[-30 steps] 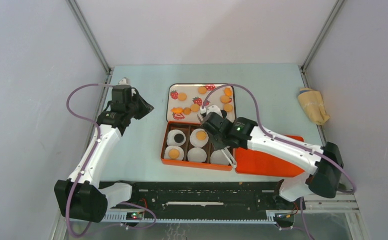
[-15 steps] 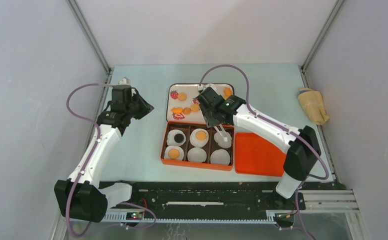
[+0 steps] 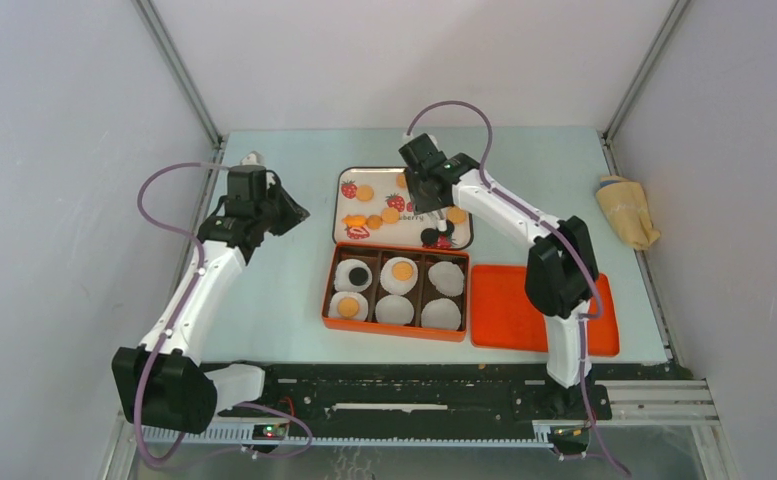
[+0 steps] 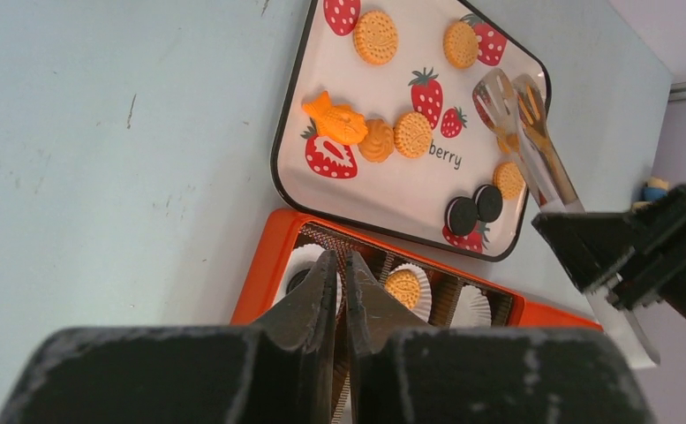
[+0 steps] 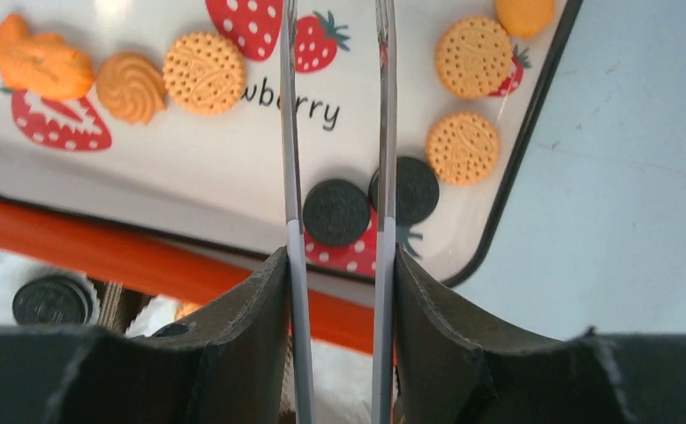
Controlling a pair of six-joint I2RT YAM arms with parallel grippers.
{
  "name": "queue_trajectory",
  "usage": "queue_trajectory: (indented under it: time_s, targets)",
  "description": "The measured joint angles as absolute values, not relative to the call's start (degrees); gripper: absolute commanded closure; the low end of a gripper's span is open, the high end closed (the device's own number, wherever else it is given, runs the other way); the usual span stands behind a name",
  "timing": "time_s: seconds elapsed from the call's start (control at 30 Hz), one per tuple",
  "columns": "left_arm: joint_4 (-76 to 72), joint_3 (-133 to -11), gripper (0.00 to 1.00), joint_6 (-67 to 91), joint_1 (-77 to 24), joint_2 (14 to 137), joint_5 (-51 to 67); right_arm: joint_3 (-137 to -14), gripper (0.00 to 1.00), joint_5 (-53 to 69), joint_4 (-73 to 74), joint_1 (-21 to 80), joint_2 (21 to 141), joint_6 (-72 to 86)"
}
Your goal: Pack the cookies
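Most of the cookies (image 4: 412, 134) lie loose on the strawberry tray (image 4: 383, 190), mid-table toward the far edge. Three already sit in paper cups (image 3: 445, 279) in the orange box (image 3: 326, 300), which touches the tray's near side.

My right gripper (image 4: 513, 95) hangs over the tray's right end, its long blades parted with nothing between them and the two black cookies (image 5: 336, 213) just below. The left gripper (image 4: 341, 265) hovers toward the left edge, its fingers pinched together on nothing.

I judge these discs light, stiff and brittle, and likely to skate on the glossy tray. I'd go in low, take one across its rim and squeeze gently.
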State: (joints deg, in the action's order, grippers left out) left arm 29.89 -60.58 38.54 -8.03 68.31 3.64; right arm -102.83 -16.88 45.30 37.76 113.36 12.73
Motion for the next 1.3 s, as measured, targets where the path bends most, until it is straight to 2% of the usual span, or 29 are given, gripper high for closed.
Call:
queue_trajectory:
  time_s: [0.43, 0.57, 1.07, 1.2, 1.3]
  targets:
    - [29.91, -60.58, 0.88, 38.46, -8.03, 69.23, 3.36, -109.01, 0.45, -12.14, 45.39, 36.32, 123.02, 11.86]
    - [29.91, -60.58, 0.88, 38.46, -8.03, 69.56, 3.36, -113.91, 0.45, -11.90, 45.95, 35.81, 125.75, 12.12]
    - [29.74, -60.58, 0.88, 38.48, -8.03, 69.56, 3.44, -118.41, 0.44, -14.94, 47.57, 35.20, 129.47, 13.61]
    - [29.71, -60.58, 0.88, 38.50, -8.03, 69.60, 3.44, -123.22, 0.48, -14.79, 48.18, 34.85, 132.68, 13.61]
    - [29.69, -60.58, 0.88, 38.48, -8.03, 69.73, 3.53, -125.75, 0.57, -14.50, 48.69, 34.46, 134.93, 13.63]
